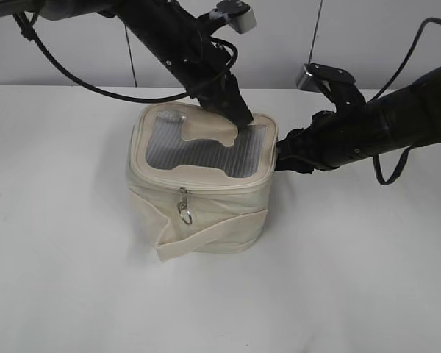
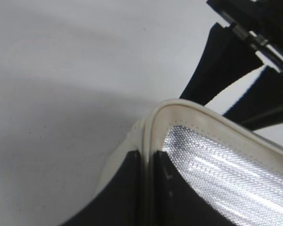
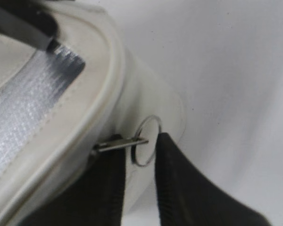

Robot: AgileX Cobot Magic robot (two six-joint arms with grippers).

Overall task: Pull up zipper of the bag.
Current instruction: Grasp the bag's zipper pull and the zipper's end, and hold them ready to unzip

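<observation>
Right hand point(image 3: 137, 160) pinching zipper ring pull point(image 3: 148, 140); left hand point(image 2: 148, 188) clamping bag point(image 1: 206, 213) rim.

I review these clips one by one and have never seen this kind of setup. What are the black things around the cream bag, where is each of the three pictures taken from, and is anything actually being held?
The black things are two robot arms, each ending in a two-fingered gripper. The wide picture comes from a camera in front of the table; the other two come from cameras on the arms' wrists, so they look along the fingers.

On the white table stands a small boxy cream bag with a shiny grey mesh top. A zipper runs around the top's rim, and one silver ring pull hangs at the front.

The left gripper pinches the rim at a far top corner, one finger on each side. The right gripper is at the bag's right side, its fingers either side of a second ring pull. Whether it is truly clamped on it, I cannot tell.
</observation>
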